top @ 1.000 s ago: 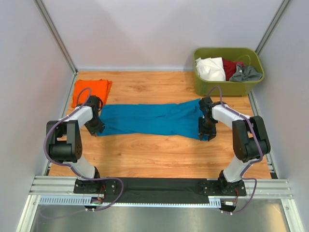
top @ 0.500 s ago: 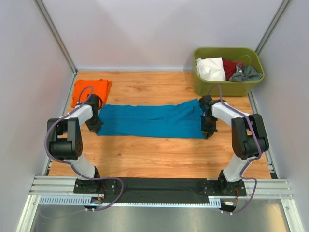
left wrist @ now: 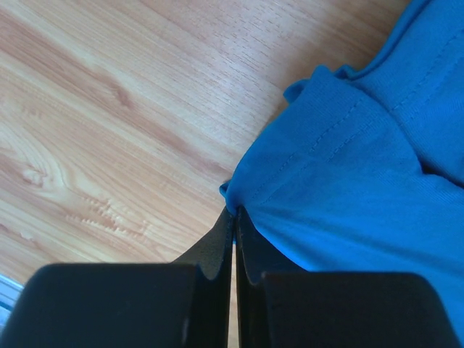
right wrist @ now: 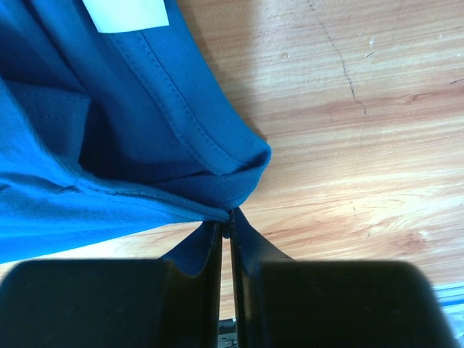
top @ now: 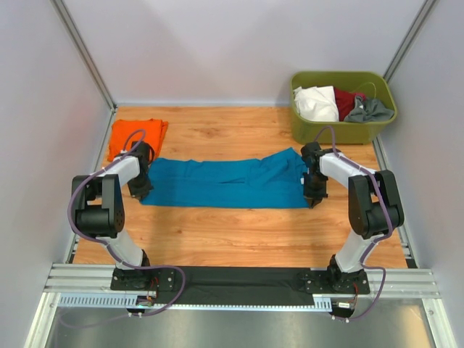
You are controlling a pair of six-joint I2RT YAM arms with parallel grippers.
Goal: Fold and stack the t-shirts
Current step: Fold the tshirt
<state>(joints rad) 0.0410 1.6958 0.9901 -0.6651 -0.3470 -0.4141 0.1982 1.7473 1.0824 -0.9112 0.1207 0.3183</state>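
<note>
Your top view looks down from above and behind the two arm bases, faces the far wall, and takes in the whole light wooden tabletop (top: pixel 239 232) from a distance. Your left wrist view sits very close, looking steeply down past the black left gripper (left wrist: pixel 233 217) at the left end of the long teal-blue cloth t-shirt (top: pixel 217 183). Your right wrist view is just as near, looking down past the black right gripper (right wrist: pixel 230 217) at the shirt's other end. All three views share that shirt and the wood beneath it.
</note>
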